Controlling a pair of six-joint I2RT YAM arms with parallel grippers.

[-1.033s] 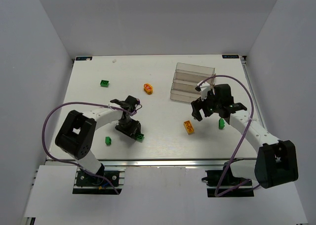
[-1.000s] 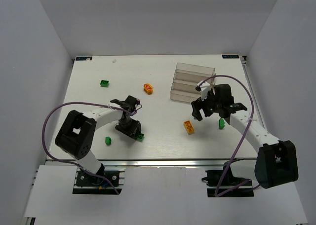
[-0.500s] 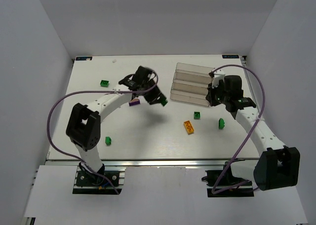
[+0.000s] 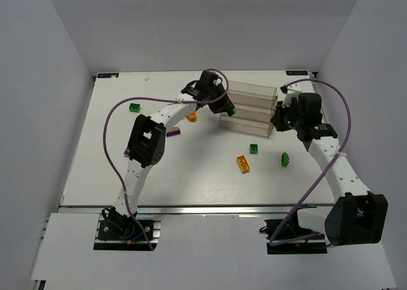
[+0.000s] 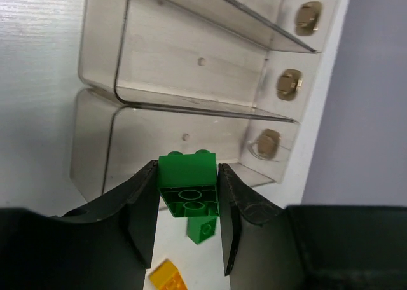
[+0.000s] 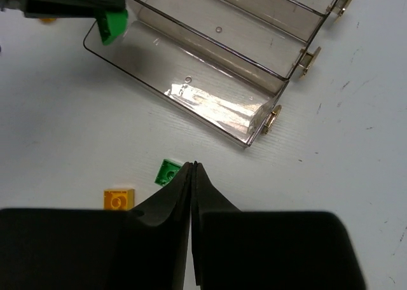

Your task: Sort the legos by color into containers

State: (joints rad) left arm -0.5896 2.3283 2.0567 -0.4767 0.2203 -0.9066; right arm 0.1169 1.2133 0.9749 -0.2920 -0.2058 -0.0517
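Upper centre overhead, the left gripper (image 5: pixel 188 196) pinches a glossy green studded brick (image 5: pixel 186 174) at the left end of the clear, tiered containers (image 4: pixel 251 98). The right gripper (image 6: pixel 192 173), pressed closed and empty, hangs at their right end. A loose green brick (image 4: pixel 254 149) and an orange-yellow brick (image 4: pixel 243 164) lie below.

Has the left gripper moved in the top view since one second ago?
Yes. The left gripper, shut on a green brick, went away from the arm bases and rightward, up to the left end of the containers.
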